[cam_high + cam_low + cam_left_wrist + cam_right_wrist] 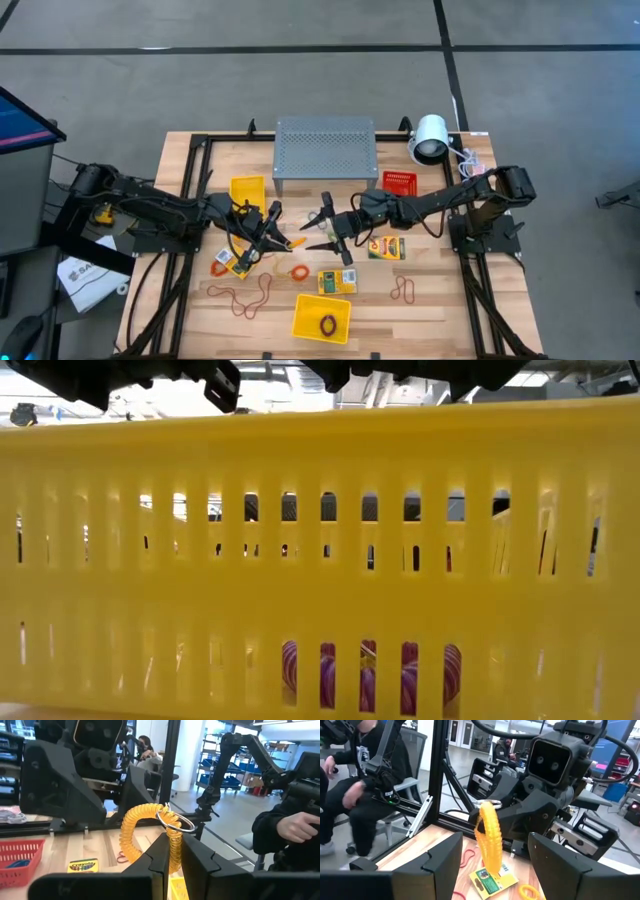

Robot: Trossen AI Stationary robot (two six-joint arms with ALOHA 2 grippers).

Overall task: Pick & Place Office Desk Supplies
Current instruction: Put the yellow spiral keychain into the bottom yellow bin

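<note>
grey perf. stand (pixel 325 150) back ctr | white lamp (pixel 431 139) beside it | 2 yellow bins | red basket (pixel 399 182)

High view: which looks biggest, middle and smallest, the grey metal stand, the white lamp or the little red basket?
1. Grey metal stand, clearly the biggest.
2. White lamp.
3. Red basket, clearly smaller than the lamp.

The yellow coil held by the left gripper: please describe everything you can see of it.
The yellow coil is a springy spiral cord that looks like translucent plastic, with a metal key ring on it. It bends in an arch and is lifted above the table. The left gripper is shut on it near the ring; the coil is a closed loop. In the right wrist view the coil hangs upright in front of the open right gripper, which does not touch it.
</note>
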